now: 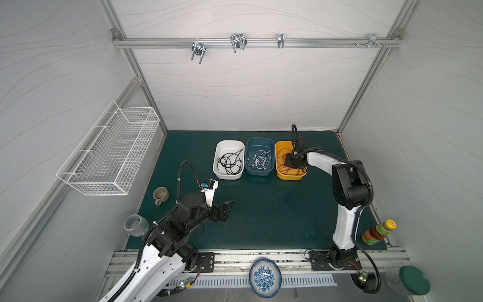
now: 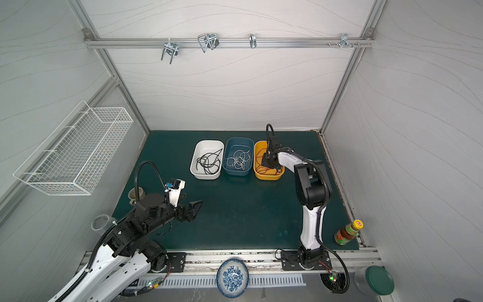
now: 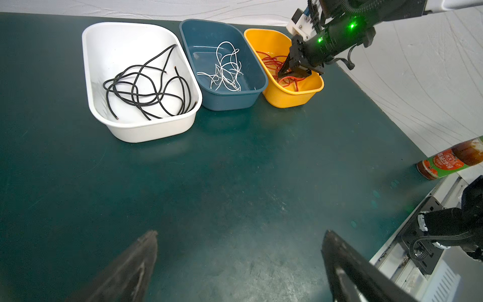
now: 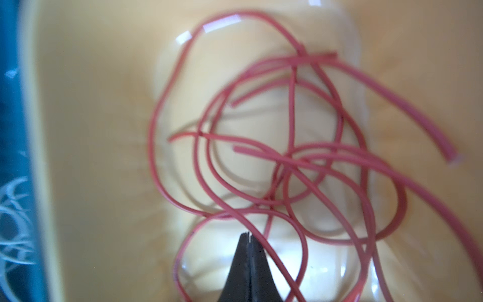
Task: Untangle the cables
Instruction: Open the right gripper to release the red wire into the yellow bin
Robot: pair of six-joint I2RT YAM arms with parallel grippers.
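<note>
In both top views three trays stood in a row on the 12 o'clock side of the counter (image 1: pixel 274 214). A white tray (image 1: pixel 228 177) held the black cables (image 1: pixel 230 162). At its 3 o'clock a blue tray (image 1: pixel 258 173) held the white cables (image 1: pixel 258 160), and at 3 o'clock of that a yellow tray (image 1: pixel 290 177) held the red cables (image 1: pixel 281 157). The right hand (image 1: pixel 289 164) reached down into the yellow tray. The left hand (image 1: pixel 226 209) hung over bare counter at 6 o'clock of the white tray, well apart from every cable. In the left wrist view the left hand was spread wide with nothing between its halves, while the right hand was pressed together to a point among the red loops, inside the yellow rim. In the right wrist view, which was blurred, the right hand was closed tight with no strand visibly clamped. One red cable ran just beside its point, and the others crossed each other many times around it. The likeliest trouble was a snag: a closed hand lifted through those loops could hook one and drag the whole red tangle up over the rim onto the counter. The yellow tray looked light and nothing braced it, so a sideways pull might slide it against the blue tray or tip it. A blind pinch might also take two crossed strands together and tighten the tangle.
</note>
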